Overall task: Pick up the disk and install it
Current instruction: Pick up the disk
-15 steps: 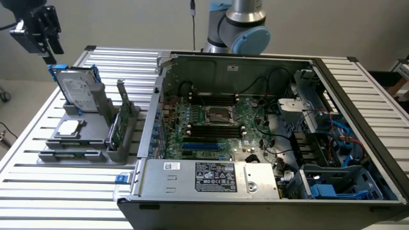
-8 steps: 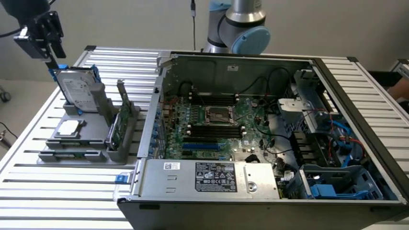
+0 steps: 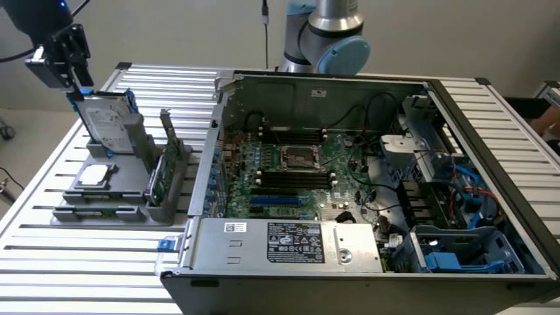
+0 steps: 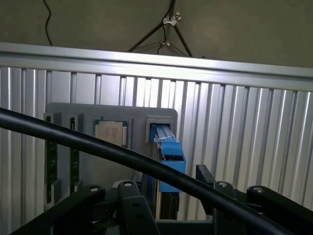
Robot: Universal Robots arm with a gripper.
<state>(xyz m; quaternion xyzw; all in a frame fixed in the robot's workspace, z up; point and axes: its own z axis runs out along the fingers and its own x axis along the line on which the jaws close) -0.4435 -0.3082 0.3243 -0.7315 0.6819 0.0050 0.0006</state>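
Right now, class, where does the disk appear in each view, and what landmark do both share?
Exterior view: the disk stands upright in the grey holder, at the exterior view's left.
Wrist view: the disk is edge-on, blue carrier toward the camera.
Shared landmark: the square silver chip in the same holder.

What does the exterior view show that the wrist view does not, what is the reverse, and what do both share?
The exterior view adds the open computer case with its motherboard, and an arm joint behind it. The wrist view adds a black cable crossing in front and what looks like a tripod beyond the table. Both share the disk standing in the grey holder, the silver chip, and the open end effector over the disk's top.
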